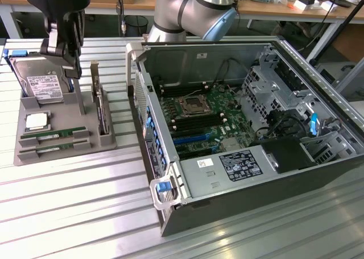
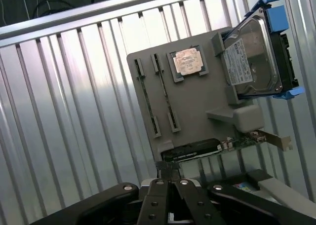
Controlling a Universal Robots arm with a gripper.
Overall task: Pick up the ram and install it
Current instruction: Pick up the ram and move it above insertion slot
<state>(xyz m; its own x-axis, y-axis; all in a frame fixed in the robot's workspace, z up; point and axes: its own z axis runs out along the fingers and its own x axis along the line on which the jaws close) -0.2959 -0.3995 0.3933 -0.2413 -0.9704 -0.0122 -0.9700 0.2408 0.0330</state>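
The gripper (image 1: 72,71) hangs over the grey tray (image 1: 25,154) on the table (image 1: 68,202), jaws pressed together on nothing, between the hard drive (image 1: 42,86) and the upright expansion card (image 1: 101,108). The ram (image 1: 54,135) sits on edge in its tray slot beside a second stick (image 1: 60,146), well apart from the open computer case (image 1: 256,208). The slot probably keeps its flat faces free for a pinch.

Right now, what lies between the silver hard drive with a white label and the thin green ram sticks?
A square silver processor chip, seated in the grey plastic holder, as the exterior view shows.
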